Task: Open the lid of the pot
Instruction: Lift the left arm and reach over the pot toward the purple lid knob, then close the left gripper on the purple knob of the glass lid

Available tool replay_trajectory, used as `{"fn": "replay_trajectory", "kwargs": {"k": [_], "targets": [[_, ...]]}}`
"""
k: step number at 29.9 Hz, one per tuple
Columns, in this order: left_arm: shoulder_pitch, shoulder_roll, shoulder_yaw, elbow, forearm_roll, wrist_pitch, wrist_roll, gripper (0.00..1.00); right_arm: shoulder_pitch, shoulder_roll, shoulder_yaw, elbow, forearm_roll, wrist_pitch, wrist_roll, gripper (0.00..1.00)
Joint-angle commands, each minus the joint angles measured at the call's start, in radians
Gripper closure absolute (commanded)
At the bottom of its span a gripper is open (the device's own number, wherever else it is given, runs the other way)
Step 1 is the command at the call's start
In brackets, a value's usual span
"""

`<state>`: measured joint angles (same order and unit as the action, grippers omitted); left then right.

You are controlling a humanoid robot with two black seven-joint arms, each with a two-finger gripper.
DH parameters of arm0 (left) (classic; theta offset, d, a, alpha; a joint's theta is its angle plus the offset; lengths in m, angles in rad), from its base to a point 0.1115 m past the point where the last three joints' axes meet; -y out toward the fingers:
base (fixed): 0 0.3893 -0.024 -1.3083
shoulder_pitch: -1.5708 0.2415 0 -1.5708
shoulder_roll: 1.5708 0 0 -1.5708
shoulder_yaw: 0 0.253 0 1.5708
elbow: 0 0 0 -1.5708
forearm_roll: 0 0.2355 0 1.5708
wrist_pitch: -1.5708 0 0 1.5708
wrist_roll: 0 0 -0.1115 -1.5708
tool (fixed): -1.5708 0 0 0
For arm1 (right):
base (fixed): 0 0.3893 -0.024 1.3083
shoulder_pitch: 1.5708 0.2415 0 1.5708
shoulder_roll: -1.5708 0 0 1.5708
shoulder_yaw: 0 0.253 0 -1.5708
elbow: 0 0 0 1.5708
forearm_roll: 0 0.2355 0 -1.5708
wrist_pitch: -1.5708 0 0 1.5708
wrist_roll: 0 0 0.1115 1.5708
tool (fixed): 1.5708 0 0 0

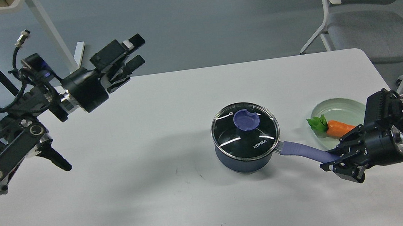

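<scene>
A dark blue pot (242, 157) stands on the white table (166, 200), right of the middle. Its glass lid (245, 132) with a purple knob (246, 119) sits closed on it. The purple pot handle (300, 151) points to the lower right. My right gripper (335, 162) is shut on the far end of that handle. My left gripper (135, 53) is open and empty, raised above the table's far left edge, well to the left of the pot.
A pale green plate (348, 105) with a toy carrot (339, 127) lies right of the pot, just behind my right gripper. A grey chair (368, 14) stands beyond the table's far right corner.
</scene>
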<state>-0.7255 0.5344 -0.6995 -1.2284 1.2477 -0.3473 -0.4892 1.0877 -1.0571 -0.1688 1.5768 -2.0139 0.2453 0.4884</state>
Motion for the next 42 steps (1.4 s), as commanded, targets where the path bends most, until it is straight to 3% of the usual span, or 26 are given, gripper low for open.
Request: {"fn": "replay_trajectory", "kwargs": {"k": [1,6,10,16,25,42], "targets": [[-0.112,-0.039,0.121,-0.049,0.203,0.045,0.0,0.01,-0.005,0.0,0.0,0.0,0.0,0.0,0.0,0.67],[-0.265,-0.077,0.403,-0.069,0.415,0.166,0.0,0.01,-0.005,-0.004,0.0,0.002,0.0,0.0,0.0,0.67],[-0.328,-0.138,0.544,-0.056,0.577,0.284,0.0,0.01,-0.005,-0.004,0.0,0.002,0.001,-0.001,0.0,0.67],[-0.33,-0.229,0.56,0.039,0.76,0.301,0.0,0.01,-0.005,-0.004,0.0,0.002,0.001,0.0,0.0,0.67],[-0.324,-0.332,0.566,0.173,0.797,0.315,0.0,0.01,-0.005,-0.004,0.0,0.002,0.001,0.0,0.0,0.67],[-0.316,-0.407,0.617,0.317,0.817,0.375,0.0,0.01,-0.005,-0.006,0.0,0.002,0.004,-0.001,0.0,0.66]]}}
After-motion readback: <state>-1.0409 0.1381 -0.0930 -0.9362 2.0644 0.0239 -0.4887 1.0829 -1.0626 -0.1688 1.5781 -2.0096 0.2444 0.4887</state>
